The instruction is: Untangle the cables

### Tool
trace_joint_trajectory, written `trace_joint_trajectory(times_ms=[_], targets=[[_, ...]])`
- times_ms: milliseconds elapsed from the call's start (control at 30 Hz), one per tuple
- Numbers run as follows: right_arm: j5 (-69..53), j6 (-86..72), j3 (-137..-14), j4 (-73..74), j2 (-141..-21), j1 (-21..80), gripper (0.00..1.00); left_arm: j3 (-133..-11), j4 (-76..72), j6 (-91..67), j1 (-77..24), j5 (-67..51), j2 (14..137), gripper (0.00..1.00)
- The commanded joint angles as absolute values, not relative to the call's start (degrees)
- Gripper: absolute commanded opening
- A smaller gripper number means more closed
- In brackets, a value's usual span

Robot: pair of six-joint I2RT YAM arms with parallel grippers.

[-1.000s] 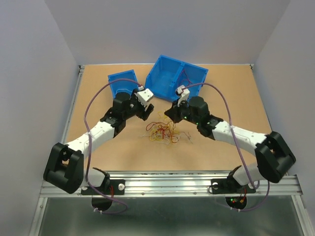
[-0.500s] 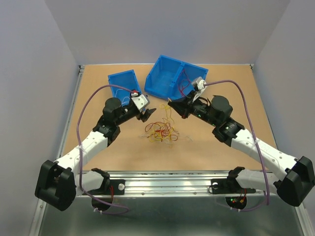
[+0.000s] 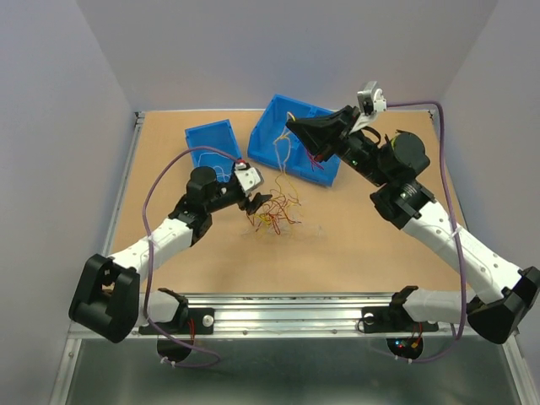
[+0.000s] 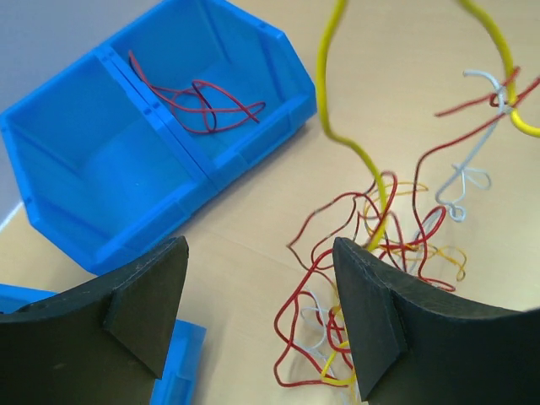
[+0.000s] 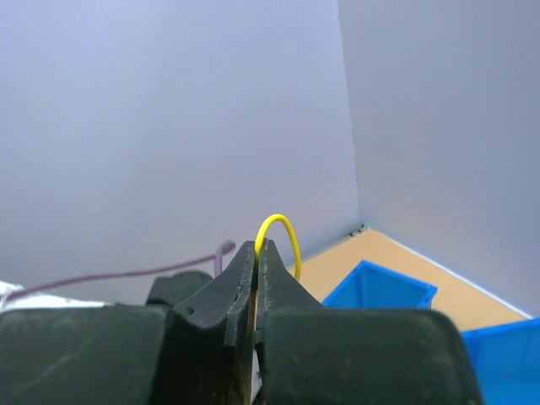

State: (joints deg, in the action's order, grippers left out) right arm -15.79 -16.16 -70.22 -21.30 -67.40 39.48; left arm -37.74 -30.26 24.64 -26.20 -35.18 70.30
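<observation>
- Cables (image 3: 274, 213): a tangle of thin red, yellow and white wires lies on the table (image 3: 380, 253) near its centre in the top view. Part of it is lifted toward 12 o'clock.
- Yellow cable (image 3: 281, 153): one strand runs from the tangle up toward 12 o'clock to the right gripper. In the left wrist view this strand (image 4: 321, 76) climbs out of the heap at 5 o'clock and leaves the frame at 12 o'clock. Red strands and a white one (image 4: 462, 181) hang off the table beside it, at 2 o'clock.
- Right gripper (image 3: 293, 127): held high above the large blue bin (image 3: 268, 142), at 12 to 1 o'clock of the tangle. In the right wrist view the gripper (image 5: 256, 246) has its jaws pressed together on the yellow cable, and a small loop (image 5: 280, 223) stands out above the tips.
- Left gripper (image 3: 253, 201): low, at the 9 o'clock edge of the tangle. In the left wrist view it (image 4: 260, 253) stands wide open and grips nothing. The nearest strands lie by its right-hand finger (image 4: 371, 312); whether they touch it cannot be told.
- Large blue bin: two compartments, at 12 o'clock of the tangle. In the left wrist view the compartment toward 1 o'clock holds loose red cables (image 4: 198, 93).
- Small blue bin (image 3: 211, 143): at 10 o'clock of the tangle, just beside the large bin.
</observation>
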Motion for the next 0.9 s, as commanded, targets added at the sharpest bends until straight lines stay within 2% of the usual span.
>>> trace_joint_trajectory(times_ms=[0, 333, 567, 700, 733, 867], targets=[[-11.9, -17.1, -78.6, -25.8, -70.5, 39.9, 0.0, -40.3, -31.1, 25.6, -26.2, -37.4, 72.9, 0.81], [-6.8, -19.2, -91.3, -30.1, -77.9, 39.9, 0.01, -45.0, -25.4, 27.9, -26.3, -41.2, 80.0, 0.8], [-2.9, -20.6, -92.9, -35.7, -77.9, 40.0, 0.01, -45.8, -25.6, 27.6, -26.3, -40.0, 81.8, 0.75], [-2.1, -20.5, -91.7, -35.9, -76.5, 39.9, 0.01, -41.1, -35.5, 20.4, -22.4, -38.7, 77.2, 0.74], [-2.3, -20.6, -90.9, -36.0, -75.6, 39.9, 0.01, -39.8, -38.2, 18.1, -19.4, -39.5, 74.6, 0.79], [-2.4, -21.0, -87.2, -38.3, -74.4, 39.9, 0.01, -36.0, -43.8, 14.8, -16.6, -45.9, 70.1, 0.83]])
